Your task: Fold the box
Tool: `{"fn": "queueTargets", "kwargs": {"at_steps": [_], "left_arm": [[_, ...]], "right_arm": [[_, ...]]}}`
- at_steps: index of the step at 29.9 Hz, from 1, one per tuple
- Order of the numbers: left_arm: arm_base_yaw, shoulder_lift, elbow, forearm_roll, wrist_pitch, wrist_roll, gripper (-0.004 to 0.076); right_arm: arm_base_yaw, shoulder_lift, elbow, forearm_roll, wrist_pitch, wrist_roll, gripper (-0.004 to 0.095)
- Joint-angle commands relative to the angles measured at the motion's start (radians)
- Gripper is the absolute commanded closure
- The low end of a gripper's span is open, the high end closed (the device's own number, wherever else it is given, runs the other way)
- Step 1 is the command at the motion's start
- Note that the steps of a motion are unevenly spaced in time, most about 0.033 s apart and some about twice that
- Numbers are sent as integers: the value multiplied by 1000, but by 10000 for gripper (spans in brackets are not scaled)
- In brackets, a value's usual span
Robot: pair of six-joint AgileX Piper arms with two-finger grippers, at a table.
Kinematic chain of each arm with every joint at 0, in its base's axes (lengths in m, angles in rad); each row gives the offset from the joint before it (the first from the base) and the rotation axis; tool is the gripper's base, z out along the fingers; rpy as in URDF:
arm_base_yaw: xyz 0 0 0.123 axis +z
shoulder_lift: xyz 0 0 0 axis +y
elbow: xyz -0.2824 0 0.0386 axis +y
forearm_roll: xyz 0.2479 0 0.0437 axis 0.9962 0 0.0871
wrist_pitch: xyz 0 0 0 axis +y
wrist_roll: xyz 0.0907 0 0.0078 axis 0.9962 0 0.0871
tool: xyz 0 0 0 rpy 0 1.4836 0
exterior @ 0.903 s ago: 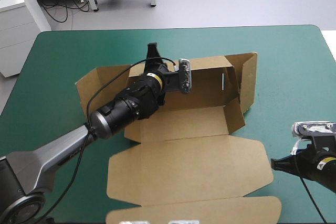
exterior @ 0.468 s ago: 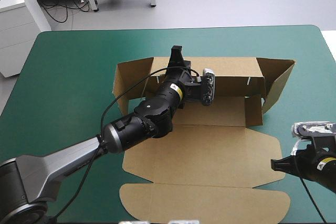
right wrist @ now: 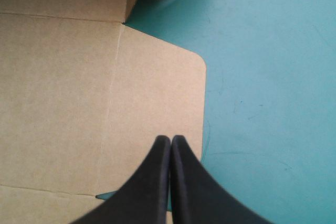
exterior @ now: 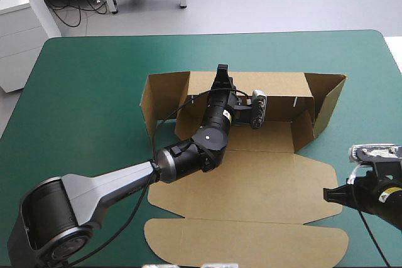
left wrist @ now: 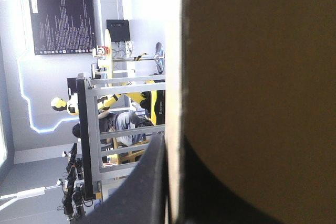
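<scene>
The brown box lies in the middle of the table with its lid panel flat toward the near edge. Its back wall stands upright, and the side flaps at both ends are raised and angled. My left gripper is shut on the top edge of that back wall near its middle. In the left wrist view the box's board runs between the left gripper's black fingers. My right gripper hovers shut at the lid's right edge, and the right wrist view shows the right gripper over the rounded corner of the box.
The teal-green cover surrounds the box on all sides. The lid's front flap reaches close to the table's near edge. The table's right edge lies just beyond the right arm.
The left arm has swung right along the back wall, turning and sliding the box until it sits square. The back wall and side flaps now stand straighter. The right arm has stayed put.
</scene>
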Motion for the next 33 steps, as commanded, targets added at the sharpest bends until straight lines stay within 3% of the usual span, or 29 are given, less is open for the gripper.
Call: {"fn": "queueTargets", "kwargs": {"at_steps": [1,5,11,14,20,27,33], "left_arm": [[-10,-48,-32,66,12,-51,734],[-10,-48,-32,68,12,-53,734],[-10,-48,-32,68,10,-53,734],[-10,-48,-32,68,8,-58,734],[-10,-48,-32,64,12,-58,734],[-10,-48,-32,64,10,-58,734],[-10,-48,-32,64,10,-58,734]], "right_arm": [[-9,0,-36,3,-79,2,925],[-9,2,-67,-1,-128,29,824],[-9,30,-73,3,-237,109,356],[-9,50,-71,22,-271,103,254],[-9,91,-62,31,-299,101,257],[-9,109,-57,125,-340,50,264],[-9,169,-248,81,-369,52,304]]}}
